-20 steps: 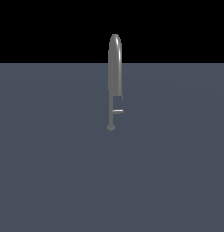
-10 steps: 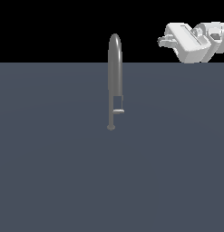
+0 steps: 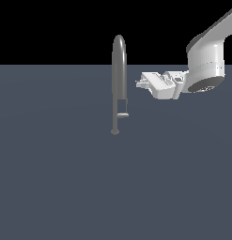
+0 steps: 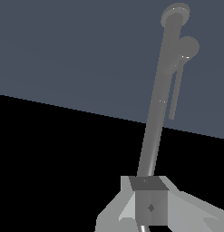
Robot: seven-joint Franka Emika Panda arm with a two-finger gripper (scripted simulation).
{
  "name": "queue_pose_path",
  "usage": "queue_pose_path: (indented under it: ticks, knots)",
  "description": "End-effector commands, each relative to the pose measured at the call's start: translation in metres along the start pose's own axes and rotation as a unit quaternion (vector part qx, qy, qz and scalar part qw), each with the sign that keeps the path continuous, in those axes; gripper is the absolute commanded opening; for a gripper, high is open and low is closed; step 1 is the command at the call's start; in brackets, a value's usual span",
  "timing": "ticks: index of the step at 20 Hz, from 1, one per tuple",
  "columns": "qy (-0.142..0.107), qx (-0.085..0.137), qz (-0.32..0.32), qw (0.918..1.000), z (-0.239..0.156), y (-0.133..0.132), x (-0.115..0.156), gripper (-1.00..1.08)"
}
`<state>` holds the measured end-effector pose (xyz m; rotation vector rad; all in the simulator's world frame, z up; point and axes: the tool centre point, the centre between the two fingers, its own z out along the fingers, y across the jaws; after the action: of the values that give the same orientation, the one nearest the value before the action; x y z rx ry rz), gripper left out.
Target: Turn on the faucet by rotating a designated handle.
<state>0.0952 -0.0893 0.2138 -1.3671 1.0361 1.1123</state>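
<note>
The faucet (image 3: 118,70) is a tall slim grey gooseneck on a small round base, standing on the dark grey floor (image 3: 65,178). The handle (image 3: 123,114) is a short light-grey bar on its lower stem. My gripper (image 3: 140,82) hangs in the air to the exterior view's right of the faucet, level with its upper pipe, pointing at it and apart from it. Its fingers look pressed together and hold nothing. In the wrist view the faucet (image 4: 156,118) runs away from my gripper (image 4: 149,206); I cannot pick out the handle there.
The white arm (image 3: 206,61) reaches in from the exterior view's upper right. Nothing else stands on the floor.
The arm has come into view from the upper right and the gripper has moved down and left towards the faucet. The faucet and handle have not moved.
</note>
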Motion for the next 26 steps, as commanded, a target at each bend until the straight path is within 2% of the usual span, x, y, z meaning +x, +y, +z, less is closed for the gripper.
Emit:
queue_pose_path:
  ticks: [1, 5, 9, 26]
  knots:
    - [0.0, -0.008, 0.029, 0.9995, 0.015, 0.001, 0.024, -1.0]
    - [0.001, -0.019, 0.06, 0.998, 0.032, 0.004, 0.05, -1.0]
    - [0.001, -0.024, 0.077, 0.9968, 0.041, 0.006, 0.063, -1.0]
    - [-0.015, -0.026, 0.096, 0.9949, 0.051, 0.005, 0.065, -1.0]
